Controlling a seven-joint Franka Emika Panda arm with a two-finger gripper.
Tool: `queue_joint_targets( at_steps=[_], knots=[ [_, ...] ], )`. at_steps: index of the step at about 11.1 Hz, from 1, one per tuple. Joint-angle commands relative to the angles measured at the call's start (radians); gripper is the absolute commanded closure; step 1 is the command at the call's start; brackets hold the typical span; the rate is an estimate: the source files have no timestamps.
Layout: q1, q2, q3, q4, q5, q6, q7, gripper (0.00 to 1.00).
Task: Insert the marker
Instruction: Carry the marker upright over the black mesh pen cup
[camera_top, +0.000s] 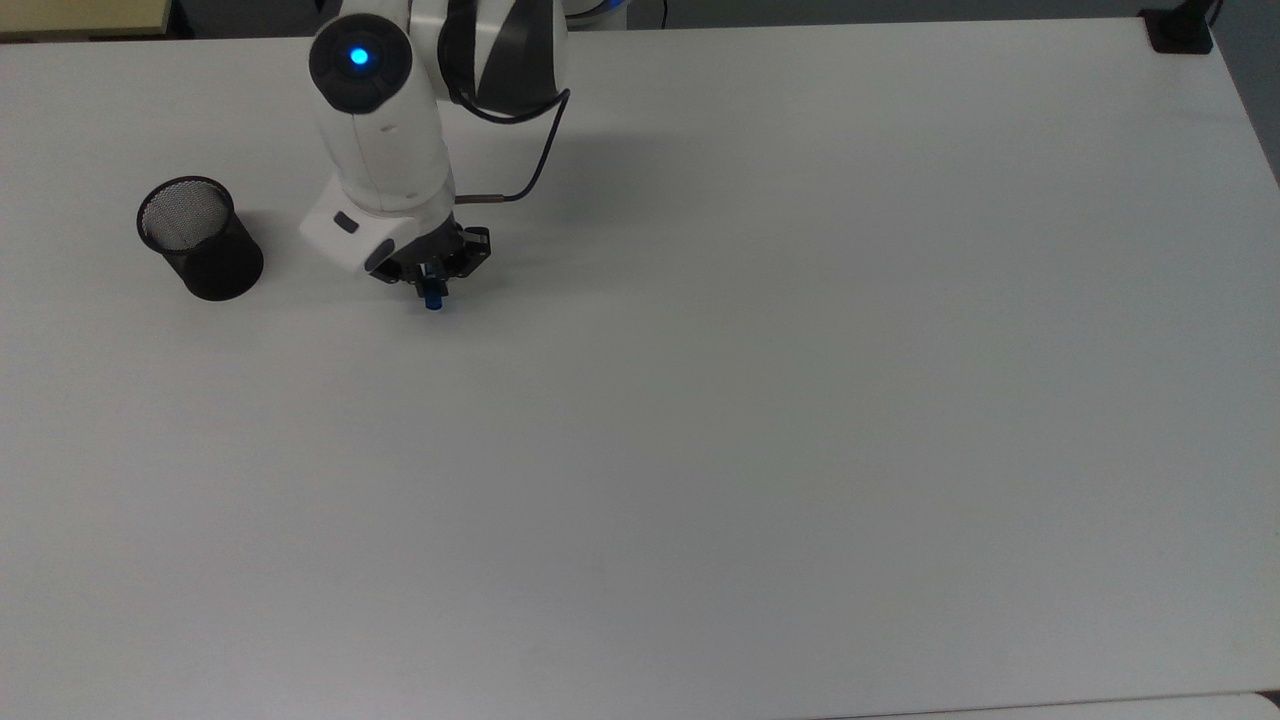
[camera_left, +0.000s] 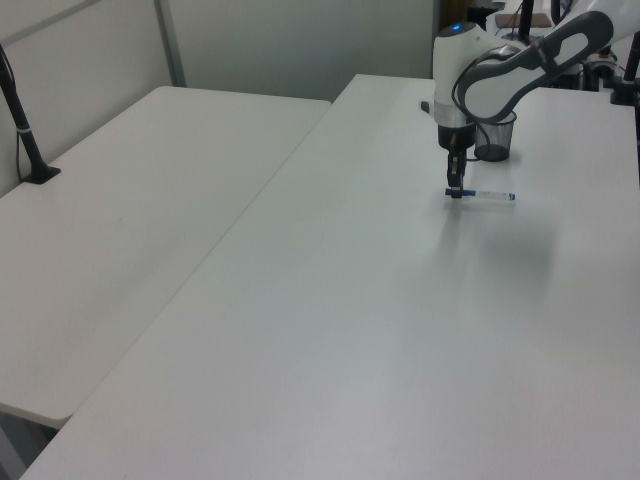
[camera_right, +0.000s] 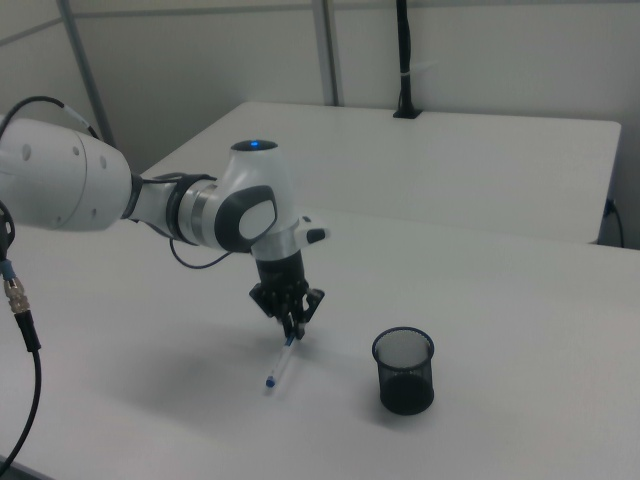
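End effector (camera_right: 295, 330) is closed on the capped blue end of the marker (camera_right: 281, 362), in the centre-left of the right view. The white barrel slopes down from the fingers, low tip at or just above the worktop (camera_right: 500, 300); I cannot tell whether it touches. Gripping at one end rather than mid-barrel looks deliberate: it leaves most of the pen's length free below the fingers, which should suit dropping it tip-first into a container.

In the left view, upper right of frame, the marker (camera_left: 485, 195) shows nearly level, with the end effector (camera_left: 455, 189) at its blue end. In the top view, upper left of frame, a blue tip of the marker (camera_top: 433, 298) pokes out below the end effector (camera_top: 432, 283).

The black mesh cup (camera_top: 199, 238) stands upright and open-mouthed on the worktop, well apart from the pen, at the far left of the top view.

Arm pose: wrist points straight down, forearm reaching in from the top view's upper edge, blue status light lit on the joint above the wrist.

Judged step: pickup in progress; transfer to the cup not yet done.
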Motion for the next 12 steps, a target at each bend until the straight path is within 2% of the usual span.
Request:
queue_joint_targets(
  at_steps=[1, 4, 7, 12],
  knots=[
    [-0.057, -0.088, -0.001, 0.042, -0.001, 0.024, -0.005, 0.87],
    [-0.134, -0.150, -0.002, 0.047, 0.004, 0.137, 0.009, 0.86],
    [-0.201, -0.189, -0.002, 0.014, 0.005, 0.273, 0.078, 0.86],
    [-0.284, -0.171, -0.007, -0.038, 0.005, 0.503, 0.078, 0.86]
  ],
)
